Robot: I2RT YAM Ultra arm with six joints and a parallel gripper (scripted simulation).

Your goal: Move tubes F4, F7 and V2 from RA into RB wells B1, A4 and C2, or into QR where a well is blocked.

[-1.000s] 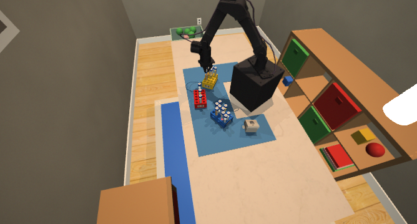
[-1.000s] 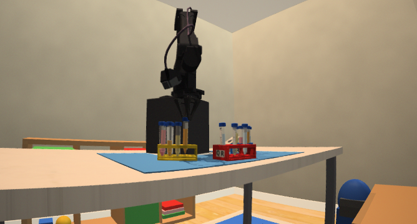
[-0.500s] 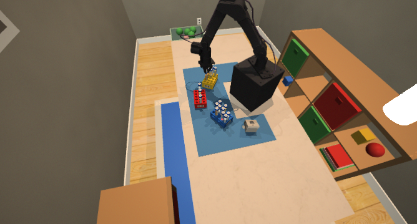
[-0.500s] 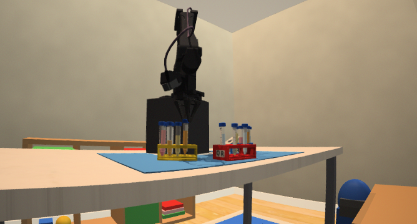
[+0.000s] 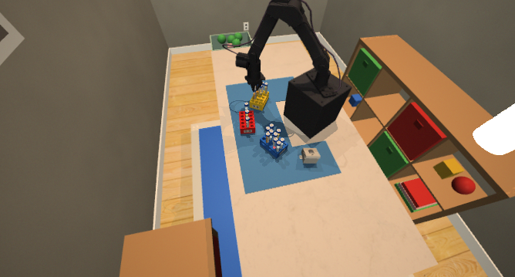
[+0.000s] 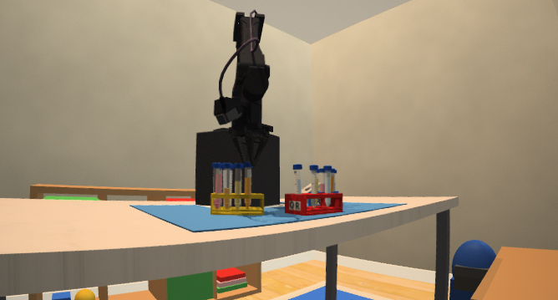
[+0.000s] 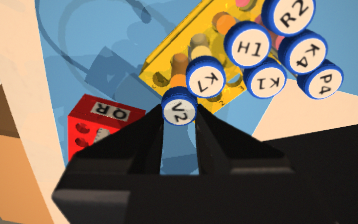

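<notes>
My gripper (image 5: 256, 89) (image 6: 250, 164) (image 7: 179, 111) is shut on the blue cap of tube V2 (image 7: 179, 107), over the yellow rack RB (image 5: 256, 106) (image 6: 237, 212) (image 7: 181, 40). V2's orange-filled body (image 6: 247, 187) stands upright in the well next to an end one of RB in the exterior view, its cap about level with the neighbouring caps. Its exact well is hidden by cap and fingers. Tube K7 (image 7: 206, 77) stands beside it. The blue rack RA (image 5: 268, 150) holds several tubes with unreadable labels. The red rack QR (image 5: 243, 132) (image 6: 292, 198) (image 7: 81, 107) also holds tubes.
Tubes H1 (image 7: 250, 46), K1 (image 7: 265, 80), R2 (image 7: 287, 14), K4 (image 7: 306, 51) and P4 (image 7: 323, 80) crowd the other side of RB. A beige button box (image 5: 311, 156) sits beside RA on the blue mat (image 5: 262, 180).
</notes>
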